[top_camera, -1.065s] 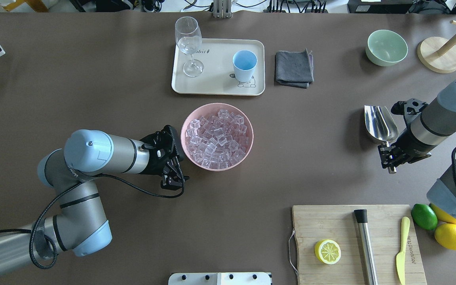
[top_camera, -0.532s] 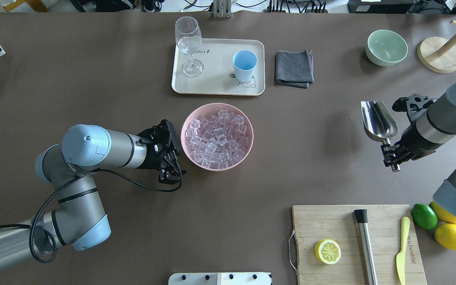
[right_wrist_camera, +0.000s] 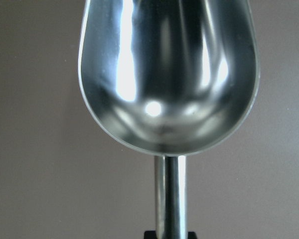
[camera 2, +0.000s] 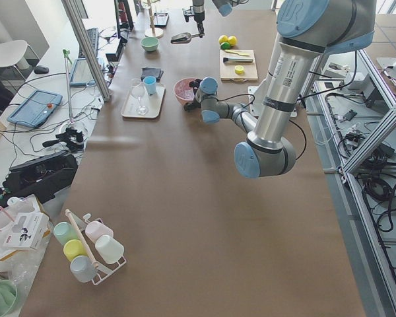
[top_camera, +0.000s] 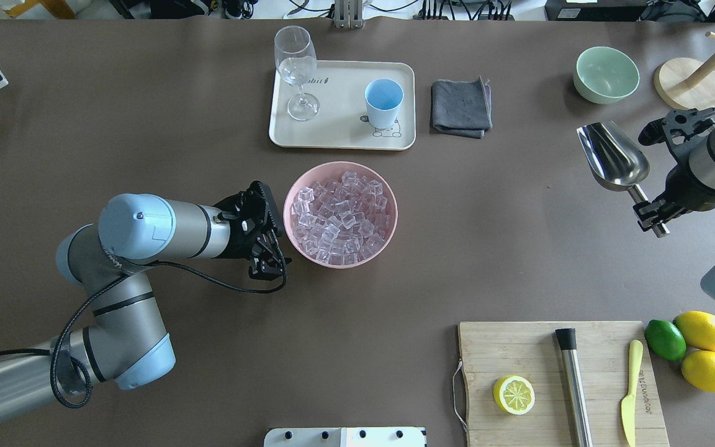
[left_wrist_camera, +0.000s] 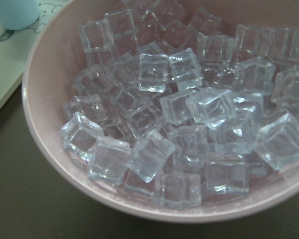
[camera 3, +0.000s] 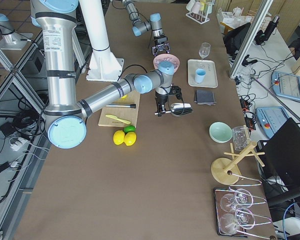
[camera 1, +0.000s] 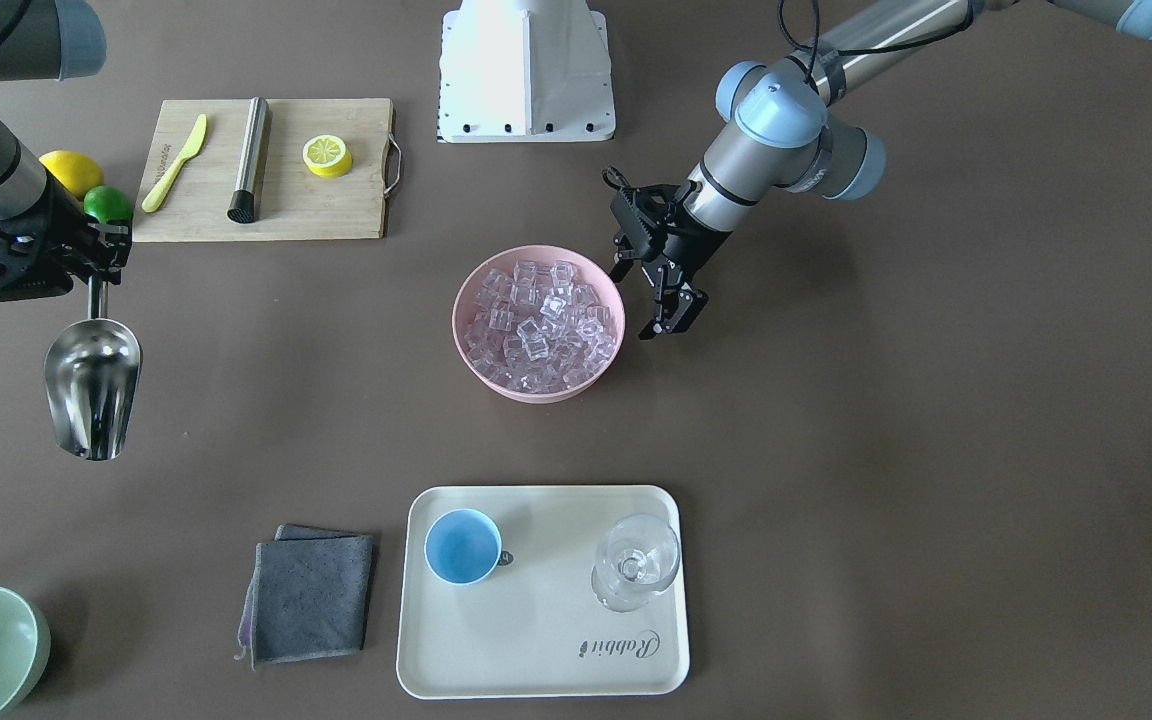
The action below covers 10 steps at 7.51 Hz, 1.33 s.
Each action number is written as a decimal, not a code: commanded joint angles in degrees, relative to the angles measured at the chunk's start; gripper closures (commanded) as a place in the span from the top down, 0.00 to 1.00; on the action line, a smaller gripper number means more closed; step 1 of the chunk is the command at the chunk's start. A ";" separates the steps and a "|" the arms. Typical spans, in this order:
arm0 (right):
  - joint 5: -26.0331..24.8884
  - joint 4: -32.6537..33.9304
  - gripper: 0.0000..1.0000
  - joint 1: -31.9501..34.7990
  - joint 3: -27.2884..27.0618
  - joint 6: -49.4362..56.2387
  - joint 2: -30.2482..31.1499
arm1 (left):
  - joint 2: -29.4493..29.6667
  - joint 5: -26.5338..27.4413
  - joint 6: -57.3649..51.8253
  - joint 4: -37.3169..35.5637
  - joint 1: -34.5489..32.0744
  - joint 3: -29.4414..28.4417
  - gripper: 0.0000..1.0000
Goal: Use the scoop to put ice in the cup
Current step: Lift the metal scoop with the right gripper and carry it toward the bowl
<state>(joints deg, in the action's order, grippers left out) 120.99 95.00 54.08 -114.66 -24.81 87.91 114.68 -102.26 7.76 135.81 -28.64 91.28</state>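
Scoop (top_camera: pixel 612 155) empty, far right of overhead frame, right gripper (top_camera: pixel 648 214) pinching its handle end. Left gripper (camera 1: pixel 641 300) spread just beside pink bowl (top_camera: pixel 289 205) of ice (top_camera: pixel 342 214), centre. Cup (top_camera: pixel 384 102) on tray (top_camera: pixel 339 139), upper centre. Risk: thin grip twists while digging; unbraced bowl slides.

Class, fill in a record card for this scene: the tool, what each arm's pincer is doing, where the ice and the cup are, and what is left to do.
tool: scoop, trough empty, raised above the table
right arm: right pincer shut on the scoop's handle
ice: ice heaped in the pink bowl, mid-table
target: cup, upright on the cream tray beside a stemmed glass; no ice inside
left arm: left pincer open, empty, beside the bowl's rim
left to do: scooping and pouring
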 commanded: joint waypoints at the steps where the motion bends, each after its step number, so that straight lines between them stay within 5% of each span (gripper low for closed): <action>1: -1.36 1.42 0.00 3.21 -0.12 18.07 -0.81 | 0.01 0.22 -0.02 -0.02 -0.01 0.04 0.98; 2: -1.63 4.73 0.00 4.09 -0.04 22.31 -2.63 | 0.01 0.22 -0.02 0.07 -0.01 -0.05 0.98; 4: -4.78 26.01 0.00 4.89 -0.65 36.97 -12.36 | -0.16 0.31 -0.02 0.42 -0.01 -0.05 0.98; 10: -11.03 39.62 0.00 7.70 -3.73 50.55 -17.83 | -0.51 0.31 -0.02 0.78 0.17 0.13 0.98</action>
<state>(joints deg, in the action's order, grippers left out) 112.38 129.79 61.89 -118.07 21.04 73.24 114.23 -101.87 7.73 136.55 -28.56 91.37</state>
